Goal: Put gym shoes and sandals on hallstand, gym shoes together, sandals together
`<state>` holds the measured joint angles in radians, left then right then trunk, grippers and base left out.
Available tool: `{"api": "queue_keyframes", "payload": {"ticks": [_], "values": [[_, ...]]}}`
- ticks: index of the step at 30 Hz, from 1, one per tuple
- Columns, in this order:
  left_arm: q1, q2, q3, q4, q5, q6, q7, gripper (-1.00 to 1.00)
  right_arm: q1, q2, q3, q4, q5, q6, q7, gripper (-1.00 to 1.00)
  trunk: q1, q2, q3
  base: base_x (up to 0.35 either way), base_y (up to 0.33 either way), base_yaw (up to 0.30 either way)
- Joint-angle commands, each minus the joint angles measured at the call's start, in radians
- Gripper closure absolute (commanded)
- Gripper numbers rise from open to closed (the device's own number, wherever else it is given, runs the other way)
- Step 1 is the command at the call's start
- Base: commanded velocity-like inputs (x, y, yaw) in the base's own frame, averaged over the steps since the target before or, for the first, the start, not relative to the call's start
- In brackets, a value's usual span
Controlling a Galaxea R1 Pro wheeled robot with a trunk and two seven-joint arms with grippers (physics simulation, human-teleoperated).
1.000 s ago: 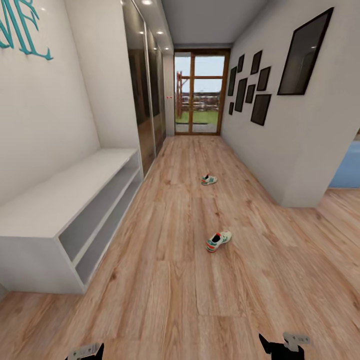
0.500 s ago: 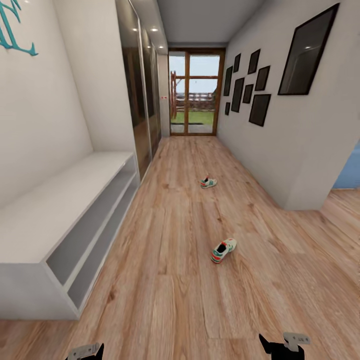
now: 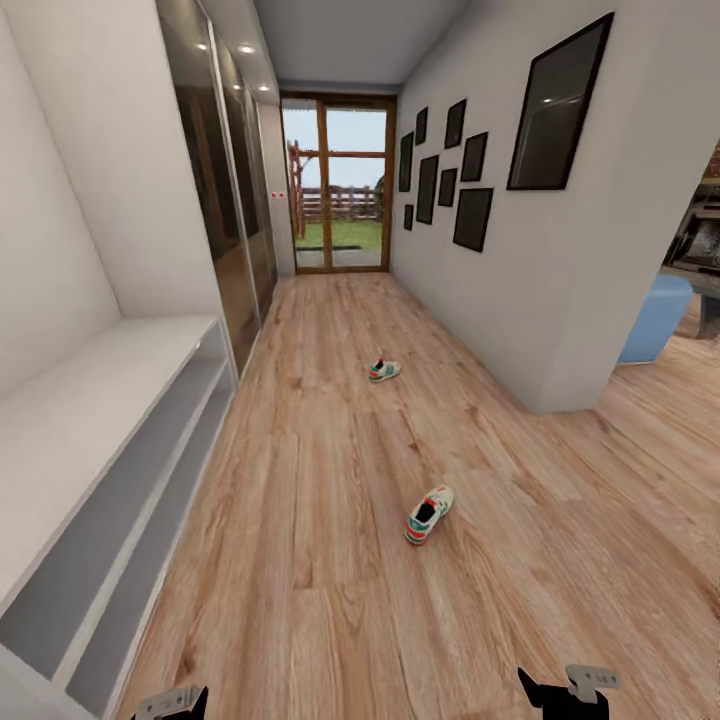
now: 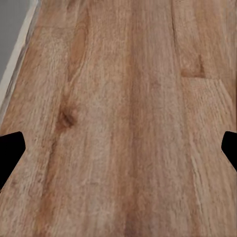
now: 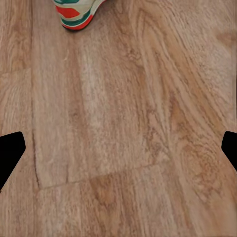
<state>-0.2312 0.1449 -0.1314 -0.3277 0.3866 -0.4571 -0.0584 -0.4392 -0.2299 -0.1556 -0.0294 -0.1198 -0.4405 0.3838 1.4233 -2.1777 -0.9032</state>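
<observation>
Head view: a corridor is seen lengthwise, with the wood floor (image 3: pixel 330 560) running to a glass door (image 3: pixel 335 185) at the far end.
Shoe rack (image 3: pixel 70 430): seen along the left wall in the head view; flat pale top, two open shelf rows below; nothing is seen on its top or shelves. A pale strip at one edge of the left wrist view may be its base; this cannot be told for certain.
Gym shoes, count: two are counted in the head view, both on the floor, well apart from each other and from the rack.
Near gym shoe (image 3: pixel 428 514): lies about mid-corridor, heel toward the robot, toe pointing away and slightly right.
Far gym shoe (image 3: pixel 384 370): lies farther down the corridor, nearer the door.
Right wrist view: the striped heel end of one gym shoe (image 5: pixel 75 14) is caught at the frame edge, resting on the planks; the head view suggests it is the near one.
Left wrist view: wood planks (image 4: pixel 123 123) are recorded between the fingertips.
Left gripper (image 3: pixel 170 702): dark fingertips (image 4: pixel 11 150) are seen at both side edges of its wrist view, so the jaws are spread wide, holding nothing.
Right gripper (image 3: pixel 565 690): fingertips (image 5: pixel 11 150) likewise sit at both side edges; jaws wide, holding nothing.
Picture frames (image 3: pixel 470 195): nine dark frames are counted on the right wall.
Blue seat (image 3: pixel 655 318): partly seen beyond the right wall's corner.
</observation>
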Motion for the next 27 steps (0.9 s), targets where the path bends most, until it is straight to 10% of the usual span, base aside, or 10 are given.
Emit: {"api": "queue_keyframes", "payload": {"ticks": [1,27], "values": [[0.000,0.001,-0.005,0.001,0.011,-0.003,-0.005,-1.00,-0.001,0.000,-0.004,0.002,-0.011,0.000,0.010,-1.00,0.000,0.000,-0.001,0.302,0.178,-0.299],[0.004,0.000,-0.006,-0.002,0.011,-0.006,-0.005,-1.00,-0.001,0.000,-0.005,0.002,-0.012,-0.001,0.009,-1.00,0.000,0.000,-0.001,0.253,0.141,-0.120]]}}
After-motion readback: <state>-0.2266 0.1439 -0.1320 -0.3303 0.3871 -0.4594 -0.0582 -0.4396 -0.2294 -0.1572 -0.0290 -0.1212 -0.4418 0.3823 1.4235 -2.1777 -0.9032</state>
